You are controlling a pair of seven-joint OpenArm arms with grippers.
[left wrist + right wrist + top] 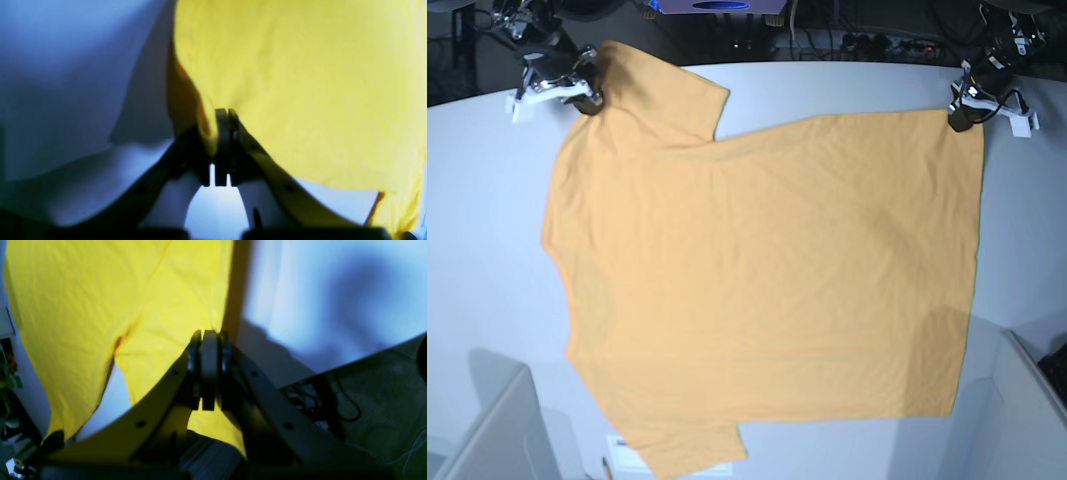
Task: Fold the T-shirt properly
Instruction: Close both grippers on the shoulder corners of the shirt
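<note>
A: The T-shirt [767, 290] is soft matt cloth, light orange, plain, with small wrinkles.

B: And the table [487, 230]?

A: Smooth, pale, slightly shiny. The left tool [223, 115] and the right tool [209, 336] look like dark matt plastic.

A robotics lab: a pale worktable [847, 85] with tangled cables [867, 40] and electronics behind it.
</note>
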